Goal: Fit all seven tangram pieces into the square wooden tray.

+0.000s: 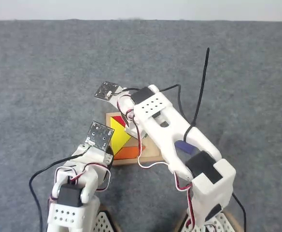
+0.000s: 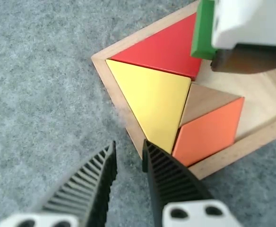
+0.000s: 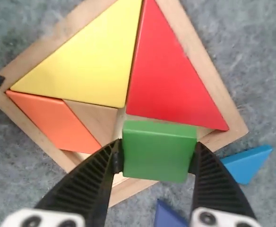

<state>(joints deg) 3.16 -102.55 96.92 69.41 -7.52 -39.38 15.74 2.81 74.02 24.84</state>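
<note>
Tray-filling update: biggest thing on the grey mat (image 1: 44, 72) is the square wooden tray (image 2: 265, 101), sitting between the two arms. The large yellow triangle (image 3: 88, 61) and large red triangle (image 3: 168, 80) are already seated side by side along a shared edge. The orange parallelogram (image 3: 53, 120) is tucked against the yellow one, with bare wood showing next to it. The right gripper (image 3: 157, 147) is clamped on the green square (image 3: 158, 150), holding it above the tray's open part, close to the red triangle's edge. Outside the tray on the mat there's a light blue triangle (image 3: 246, 163) and a dark blue piece (image 3: 168, 215) waiting. The left gripper (image 2: 128, 146) is empty with just a narrow gap between its fingers, parked just off the tray's rim near the yellow triangle's tip. My take for doing this step well: twist the square so its sides run parallel to the neighbouring edges, bring it down flat rather than corner-first, and let go only once it's resting on the wood, or it'll probably ride up on the red piece.
</note>
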